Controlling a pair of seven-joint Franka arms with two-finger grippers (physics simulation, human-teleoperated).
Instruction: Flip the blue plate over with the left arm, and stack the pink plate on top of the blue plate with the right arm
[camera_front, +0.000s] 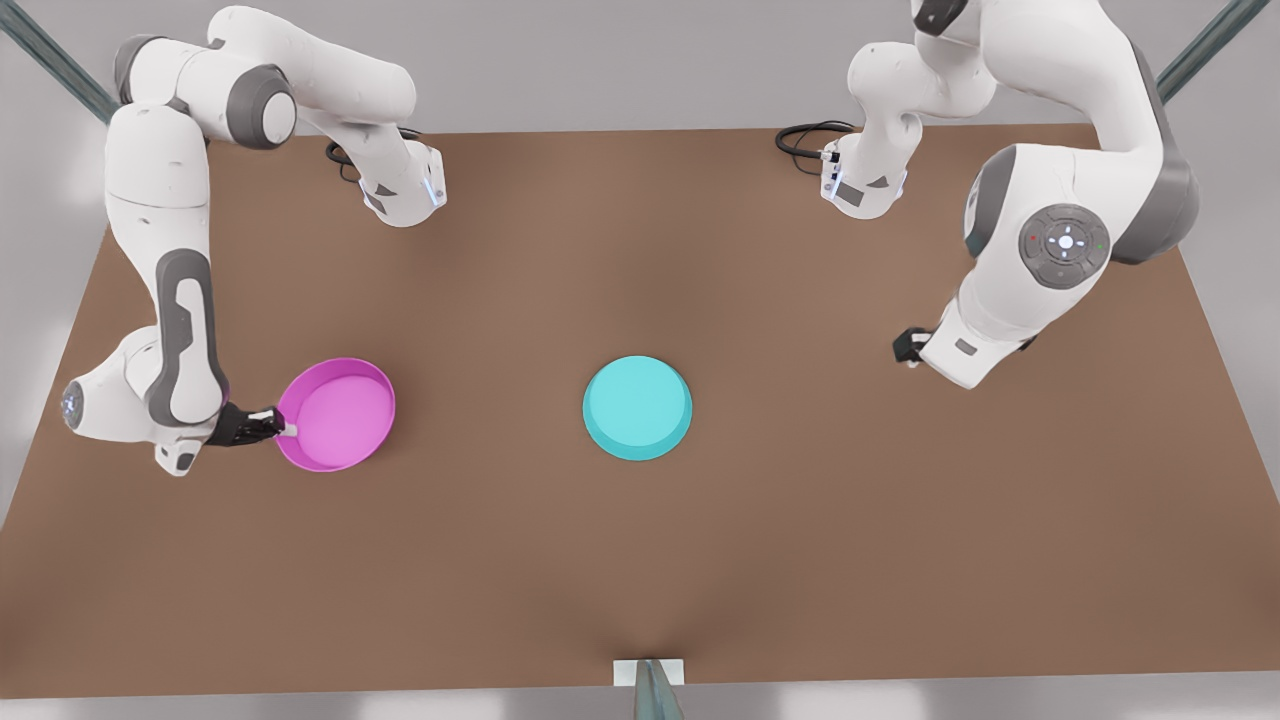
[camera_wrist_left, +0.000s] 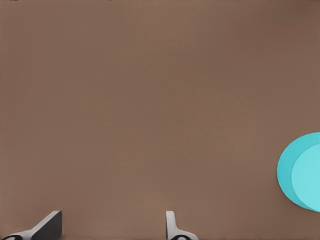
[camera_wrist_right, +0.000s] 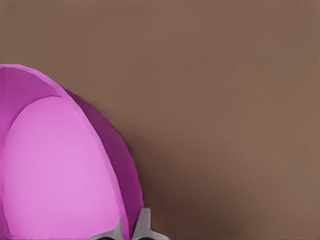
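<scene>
The right gripper (camera_front: 283, 428) sat at the front view's left, low over the brown desk (camera_front: 640, 560), with its fingers closed on the rim of the pink plate (camera_front: 338, 412). In the right wrist view the two fingertips (camera_wrist_right: 144, 226) pinched the plate's wall from either side, one inside the dish and one outside. The pink plate (camera_wrist_right: 55, 170) was open side up and looked tilted, its far edge raised relative to the gripped edge, though whether any part of it touched the desk could not be told.

The blue plate (camera_front: 637, 407) lay flat near the middle of the desk, well apart from the pink one. It was upside down, with its flat bottom facing up and the rim down on the surface.

The left gripper (camera_front: 908, 346) hung at the front view's right, above the desk and well away from both plates, holding nothing. In the left wrist view its fingers (camera_wrist_left: 172, 226) stood apart with bare desk between them, and the blue plate (camera_wrist_left: 302, 172) showed off to one side, clear of the gripper. The left arm waited there.
</scene>
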